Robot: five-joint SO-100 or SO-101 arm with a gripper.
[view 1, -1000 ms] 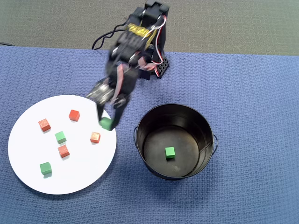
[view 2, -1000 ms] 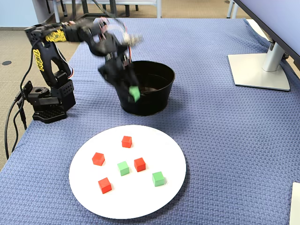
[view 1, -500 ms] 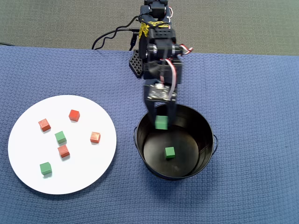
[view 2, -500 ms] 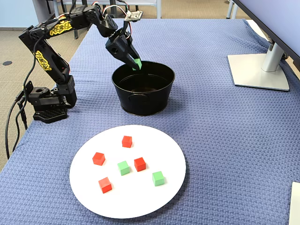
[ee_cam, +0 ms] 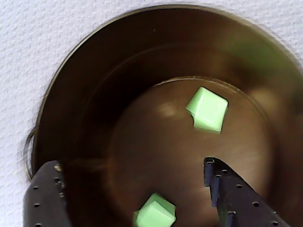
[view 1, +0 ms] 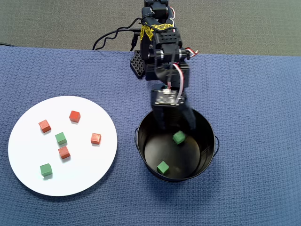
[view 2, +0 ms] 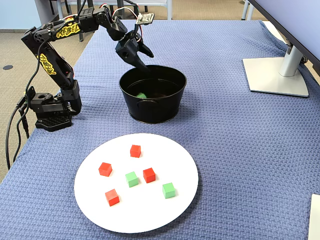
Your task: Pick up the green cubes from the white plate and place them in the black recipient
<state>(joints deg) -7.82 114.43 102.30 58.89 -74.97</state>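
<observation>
Counting four green cubes total: two sitting inside the black bucket (view 1: pixel 176 143), one (view 1: pixel 178 137) near the back, one (view 1: pixel 162 167) near the front wall, both tilted off square. Two more (view 1: pixel 60 138) (view 1: pixel 45 169) lying flat on the white plate (view 1: pixel 28 174), mixed with four red-orange cubes (view 1: pixel 75 116). Bucket looking glossy, round, straight-walled; plate flat and matte; blue woven cloth (view 1: pixel 254 117) underneath. Gripper (view 1: pixel 176 125) hanging over the bucket's rim, fingers spread apart, gripping nothing.

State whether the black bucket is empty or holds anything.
Not empty: two green cubes lie apart on the black bucket's bottom, below the open jaws.
</observation>
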